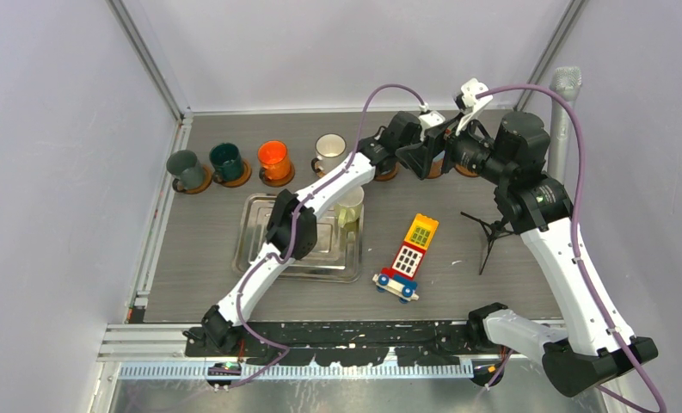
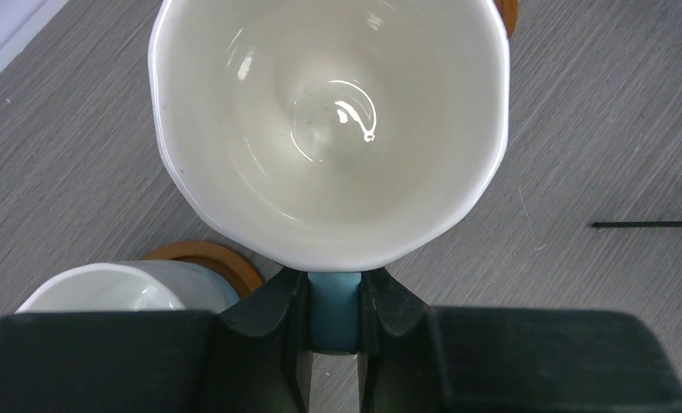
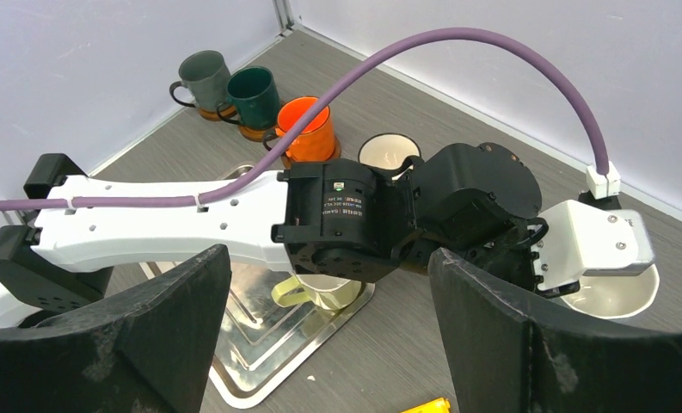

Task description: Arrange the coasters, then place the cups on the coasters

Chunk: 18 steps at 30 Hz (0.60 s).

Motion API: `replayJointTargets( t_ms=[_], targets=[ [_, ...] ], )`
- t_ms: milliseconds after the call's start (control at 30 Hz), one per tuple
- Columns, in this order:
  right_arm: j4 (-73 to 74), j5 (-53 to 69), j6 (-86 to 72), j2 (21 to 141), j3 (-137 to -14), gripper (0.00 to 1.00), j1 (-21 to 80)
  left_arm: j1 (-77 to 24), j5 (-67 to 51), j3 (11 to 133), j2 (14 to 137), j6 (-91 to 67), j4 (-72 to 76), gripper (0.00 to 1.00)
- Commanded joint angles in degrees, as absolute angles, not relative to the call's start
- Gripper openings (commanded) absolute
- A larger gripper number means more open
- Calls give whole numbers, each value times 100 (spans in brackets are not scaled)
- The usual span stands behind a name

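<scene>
My left gripper (image 2: 333, 301) is shut on the blue handle of a cup (image 2: 328, 129) with a white inside, at the back of the table. The edge of a coaster (image 2: 509, 13) peeks out behind its rim; I cannot tell whether the cup rests on it. A light cup (image 2: 122, 288) stands on a coaster (image 2: 212, 258) beside it. Grey (image 1: 185, 168), dark green (image 1: 226, 160), orange (image 1: 274, 159) and white (image 1: 329, 151) cups stand on coasters in a back row. A pale yellow cup (image 1: 350, 206) sits in the tray. My right gripper (image 3: 328, 254) hangs open and empty just right of the left wrist.
A metal tray (image 1: 268, 249) lies mid-table under the left forearm. A colourful toy block vehicle (image 1: 408, 258) lies to its right, and a thin black stand (image 1: 489, 231) beyond it. Both wrists crowd the back right, hiding the coasters there.
</scene>
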<state>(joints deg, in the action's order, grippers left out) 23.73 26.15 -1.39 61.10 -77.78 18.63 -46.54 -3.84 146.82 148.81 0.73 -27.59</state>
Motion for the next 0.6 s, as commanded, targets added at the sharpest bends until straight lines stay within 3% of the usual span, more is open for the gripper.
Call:
replayJointTargets(
  t_ms=[0, 567],
  targets=[
    [2265, 2624, -132, 6028, -7836, 89, 1890, -4685, -279, 14735, 14741, 209, -1669, 0],
    [2496, 2600, -43, 6047, -7877, 89, 1885, -4693, -225, 14625, 14982, 306, -1365, 0]
  ],
)
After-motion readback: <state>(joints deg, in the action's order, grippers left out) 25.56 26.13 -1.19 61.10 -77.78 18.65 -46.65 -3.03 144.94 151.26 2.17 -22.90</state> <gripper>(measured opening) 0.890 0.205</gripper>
